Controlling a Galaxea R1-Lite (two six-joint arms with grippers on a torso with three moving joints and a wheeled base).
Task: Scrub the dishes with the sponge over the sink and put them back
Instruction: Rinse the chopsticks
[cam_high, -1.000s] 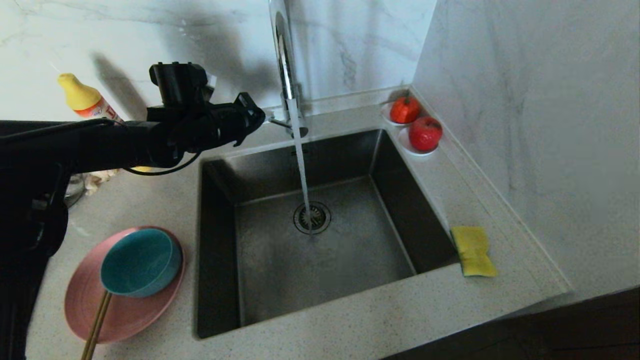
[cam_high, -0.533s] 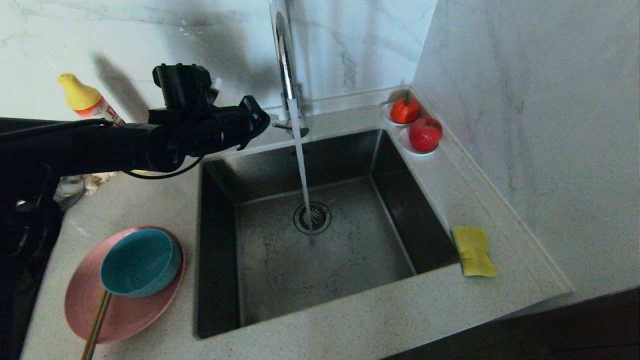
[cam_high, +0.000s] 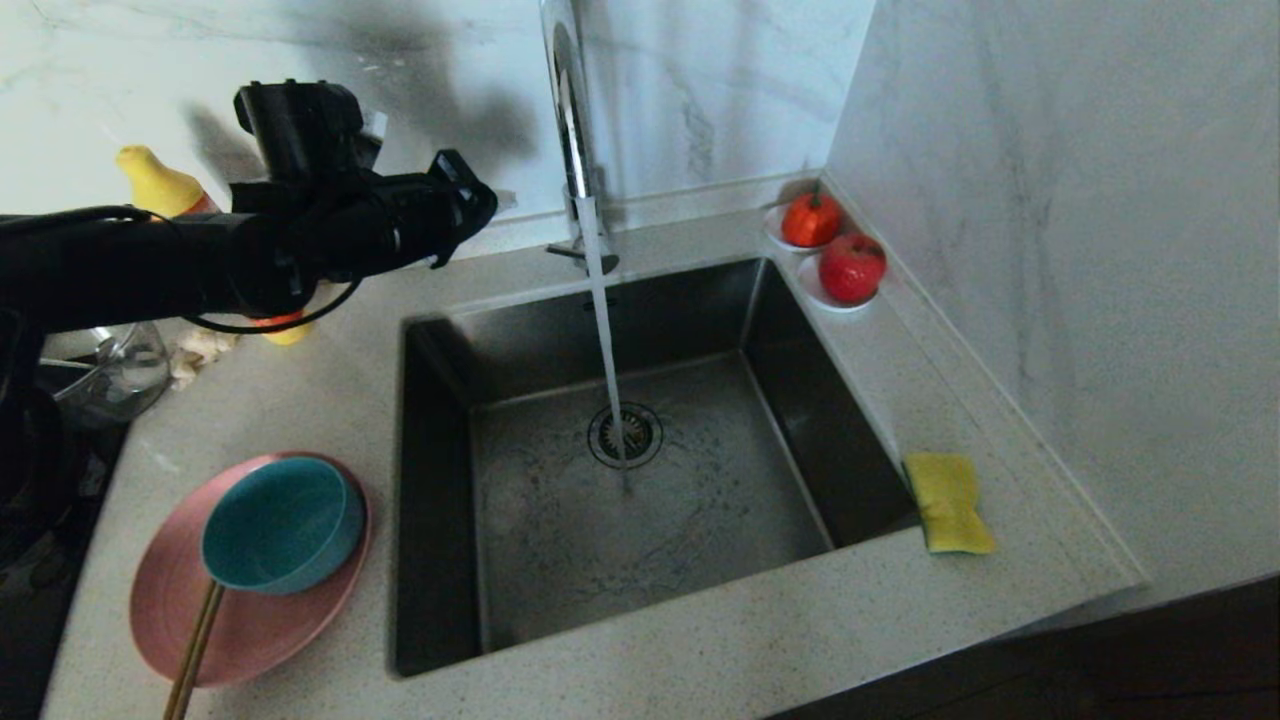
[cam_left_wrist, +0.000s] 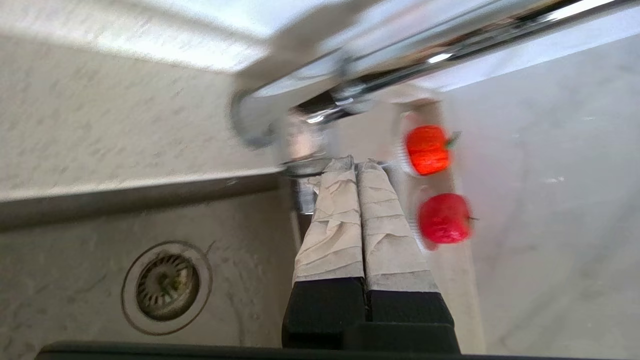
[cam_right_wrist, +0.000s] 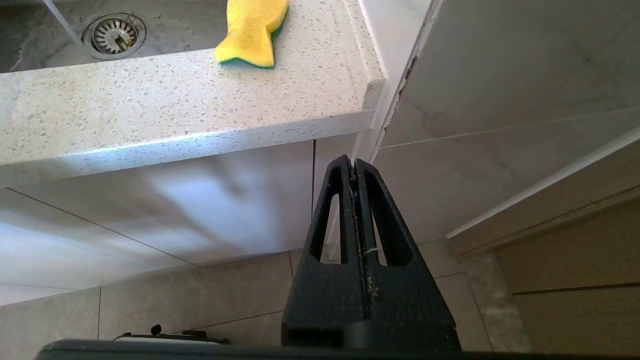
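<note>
Dishes: pink plate (cam_high: 240, 610) lies on the worktop (cam_high: 700, 650) at the near left of the sink; its whole rim is within the head view.
Bowl: small teal-blue bowl (cam_high: 282, 523) stands on the far part of the plate, open side up.
Chopsticks: brown pair (cam_high: 195, 645) leans on the plate with the far tips under the rim of the bowl; the near ends run out of the picture.
Sponge: yellow sponge (cam_high: 947, 503) lies on the worktop at the right rim of the sink, apart from the dishes; its green layer shows only as a thin edge in the right wrist view (cam_right_wrist: 252, 30).
Right gripper: (cam_right_wrist: 355, 162) hangs below the worktop edge in front of the cabinet, fingers pressed together, holding nothing; it does not show in the head view.
Sink: dark basin (cam_high: 640, 470) with a round strainer (cam_high: 624, 435); the near inner wall is hidden by the worktop edge.
Water: a thin stream (cam_high: 603, 330) falls onto the strainer.
Tap: chrome tap (cam_high: 570, 110) stands behind the sink; its top is cut off.
Left gripper: (cam_high: 485, 205) is held above the far-left corner of the sink, left of the tap, pointing toward it; the taped fingers (cam_left_wrist: 335, 220) are closed on nothing.
Bottle: yellow-capped bottle (cam_high: 155, 180) is mostly hidden behind the left arm.
Glass bowl: (cam_high: 115, 365) partly hidden at the left edge.
Red fruits: two (cam_high: 850, 265) on white saucers in the far right corner.
</note>
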